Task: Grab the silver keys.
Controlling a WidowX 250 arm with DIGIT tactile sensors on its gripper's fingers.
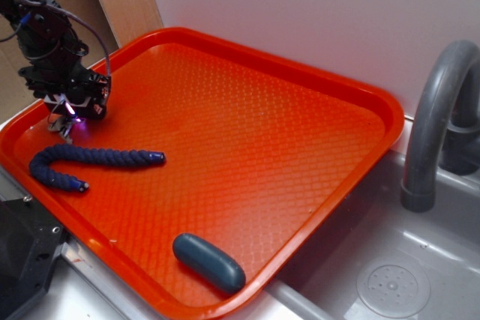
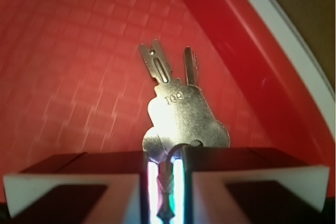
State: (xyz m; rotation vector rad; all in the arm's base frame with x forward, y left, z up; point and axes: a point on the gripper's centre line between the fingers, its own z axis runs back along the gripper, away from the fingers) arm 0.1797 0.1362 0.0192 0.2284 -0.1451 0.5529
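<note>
In the wrist view the silver keys [image 2: 178,111] hang just past my fingertips, two flat blades fanned out over the orange tray [image 2: 79,51]. My gripper [image 2: 164,171] is shut on their ring, which is pinched in the narrow lit gap between the jaws. In the exterior view my gripper [image 1: 66,119] is at the tray's far left corner, just above the tray [image 1: 247,125], and the keys [image 1: 61,127] show only as a small glint under it.
A twisted dark-blue rope [image 1: 90,161] lies curved right in front of the gripper. A dark teal capsule [image 1: 208,261] rests near the tray's front edge. The tray's raised rim [image 2: 252,61] runs close on the left of the gripper. A grey sink with a faucet [image 1: 435,118] is at right.
</note>
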